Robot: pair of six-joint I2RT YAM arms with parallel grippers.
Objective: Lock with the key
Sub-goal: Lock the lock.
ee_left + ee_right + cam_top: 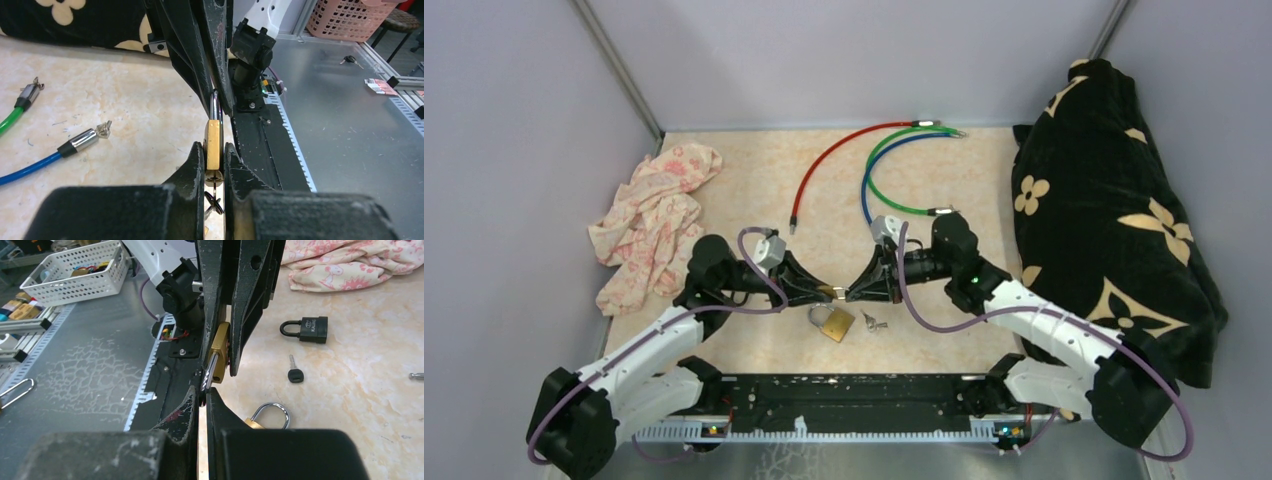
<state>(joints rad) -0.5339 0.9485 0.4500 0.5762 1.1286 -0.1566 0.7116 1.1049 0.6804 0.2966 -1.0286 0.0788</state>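
Note:
A small brass padlock [838, 292] hangs above the table between both grippers. My left gripper [829, 291] is shut on its brass body [214, 145]. A thin key with dark rings [214, 200] seems to hang from the keyhole between my fingers. My right gripper [852, 293] comes from the opposite side and is shut on the silver shackle [209, 371] at the other end of the padlock [220, 342]. In the right wrist view my right gripper [204, 390] pinches it at the fingertips. The left gripper's fingers [240, 300] show above.
A second brass padlock [834, 323] with an open shackle [270, 412] and a key bunch [874, 322] lie just below the grippers. A black padlock [306, 330] and a black-headed key [295, 374] lie nearby. Red [824, 165], green [884, 170] and blue cables lie behind. A pink cloth [654, 215] is left, a black flowered cloth [1104, 220] right.

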